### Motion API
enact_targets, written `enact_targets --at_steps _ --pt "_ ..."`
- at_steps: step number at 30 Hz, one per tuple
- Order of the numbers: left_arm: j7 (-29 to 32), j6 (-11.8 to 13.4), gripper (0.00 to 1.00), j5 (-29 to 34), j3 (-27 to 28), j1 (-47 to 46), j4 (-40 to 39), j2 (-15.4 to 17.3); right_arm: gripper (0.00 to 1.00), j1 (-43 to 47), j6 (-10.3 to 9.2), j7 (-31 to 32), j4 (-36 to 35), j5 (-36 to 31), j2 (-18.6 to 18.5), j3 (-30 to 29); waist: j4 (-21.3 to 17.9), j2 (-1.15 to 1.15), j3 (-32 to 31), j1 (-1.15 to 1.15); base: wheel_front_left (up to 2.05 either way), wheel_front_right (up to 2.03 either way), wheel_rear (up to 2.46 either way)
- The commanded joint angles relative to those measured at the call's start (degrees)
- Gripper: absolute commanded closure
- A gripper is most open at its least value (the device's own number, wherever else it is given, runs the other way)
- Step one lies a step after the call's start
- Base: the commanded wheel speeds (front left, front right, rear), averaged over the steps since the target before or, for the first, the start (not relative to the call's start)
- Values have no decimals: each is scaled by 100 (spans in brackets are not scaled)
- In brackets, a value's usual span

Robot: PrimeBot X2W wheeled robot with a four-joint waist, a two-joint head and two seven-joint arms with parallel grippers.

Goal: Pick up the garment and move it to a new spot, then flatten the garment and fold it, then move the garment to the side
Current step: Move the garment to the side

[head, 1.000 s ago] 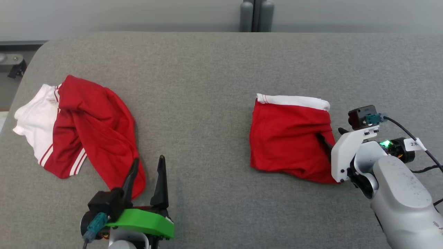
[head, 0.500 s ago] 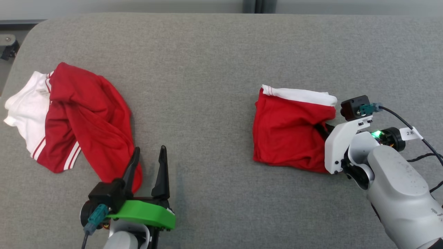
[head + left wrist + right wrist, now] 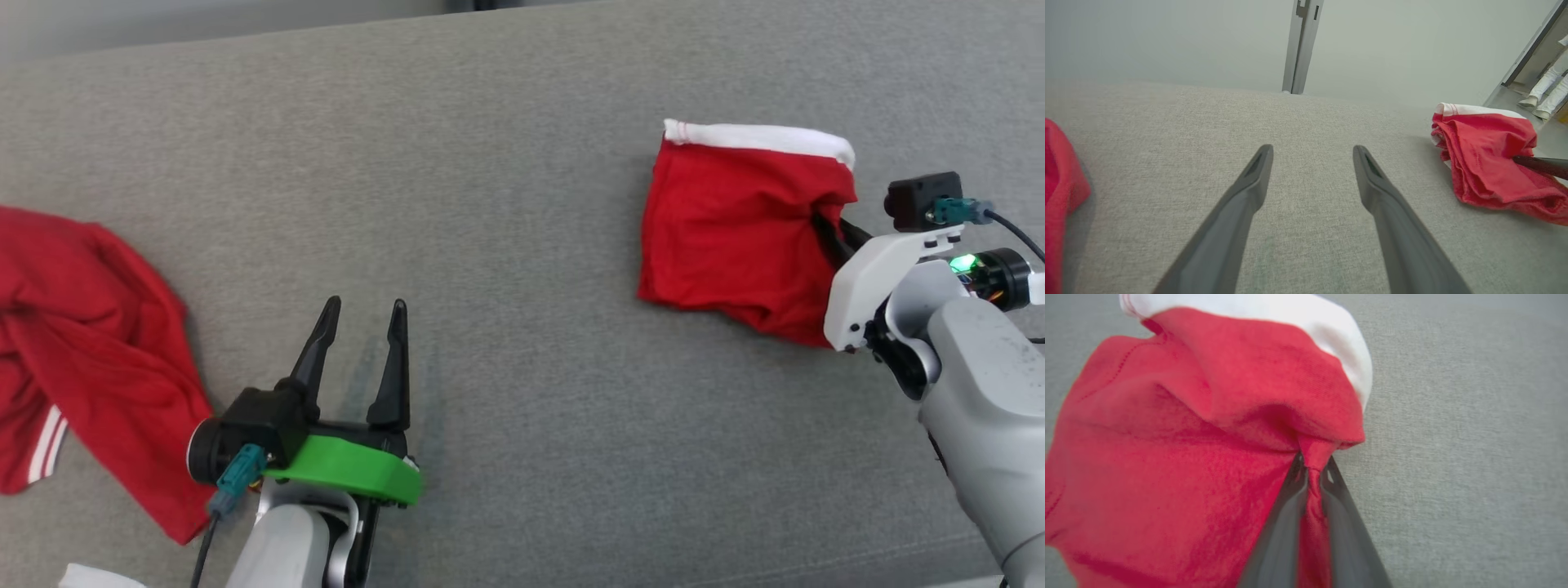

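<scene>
The right claw is clamped on the garment. In the right wrist view its two dark fingers stand almost together, with a thin twist of red cloth pinched between them, and the fabric around the pinch is drawn into a peak. The garment is a folded red bundle with a white band along its far edge. It sits on the right part of the gray cloth-covered counter, and the claw reaches into its right edge. From the left wrist view the garment lies on the counter in stacked layers, with one dark finger of the right claw poking into it from the right.

The left claw is at the lower left of the head view, jaws wide apart and holding nothing. Its fingers point across bare counter. They do not touch the surface.

A second garment, red with white stripes near its hem, lies loose and crumpled at the left edge of the counter, just beside the left claw's wrist and well apart from the folded one.

Beyond the counter the left wrist view shows a pale wall, a gray post, and at the far right a person's legs in white trousers and shoes.
</scene>
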Motion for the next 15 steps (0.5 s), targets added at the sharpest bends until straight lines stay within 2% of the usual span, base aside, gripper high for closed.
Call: enact_targets --at_steps 1,10,15 --pt "-2 -34 0 68 -1 -142 12 28 100 -92 -10 -93 55 -49 -48 -57 -668 0 303 0 0 0 0" --pt "-2 -153 0 284 -267 -463 160 162 100 -318 -10 -575 444 -86 25 -380 -1525 0 623 0 0 0 0" --pt "-2 -160 0 271 -381 -533 190 167 100 -455 -10 -664 622 -73 49 -358 -1561 0 665 0 0 0 0"
